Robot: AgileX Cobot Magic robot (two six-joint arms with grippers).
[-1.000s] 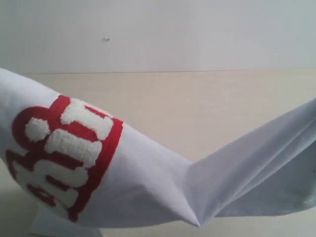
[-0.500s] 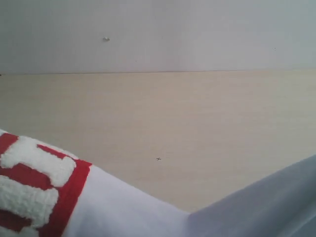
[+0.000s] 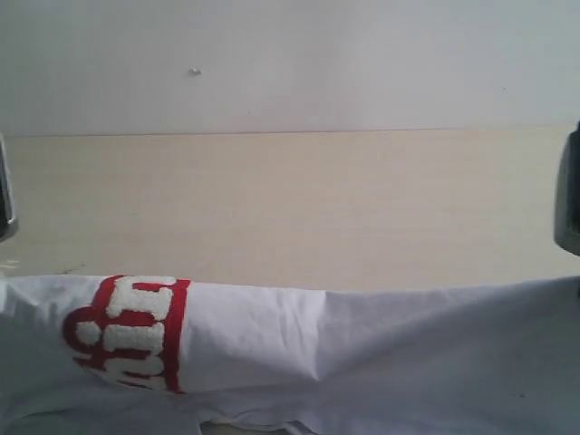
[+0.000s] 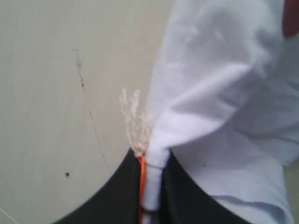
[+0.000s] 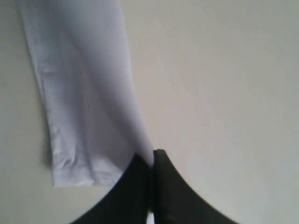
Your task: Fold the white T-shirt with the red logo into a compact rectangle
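Note:
The white T-shirt (image 3: 362, 353) is stretched in a wide band across the near side of the exterior view, sagging slightly in the middle. Its red logo (image 3: 131, 331) with fuzzy white letters curves round the fold at the left. My left gripper (image 4: 153, 161) is shut on a bunched edge of the shirt (image 4: 219, 84), with an orange tag (image 4: 142, 179) and frayed threads (image 4: 133, 121) at the pinch. A sliver of the logo (image 4: 292, 18) shows there too. My right gripper (image 5: 153, 156) is shut on a thin edge of the shirt (image 5: 84, 93), which hangs away from it.
The pale wooden table (image 3: 299, 208) runs back to a white wall (image 3: 290, 54). A dark part of the left arm (image 3: 4, 195) shows at one edge of the exterior view and of the right arm (image 3: 568, 195) at the other.
The shirt, raised close to the camera a second ago, has dropped and been drawn out into a flat band. The logo sits lower and smaller. Arm parts have appeared at both edges.

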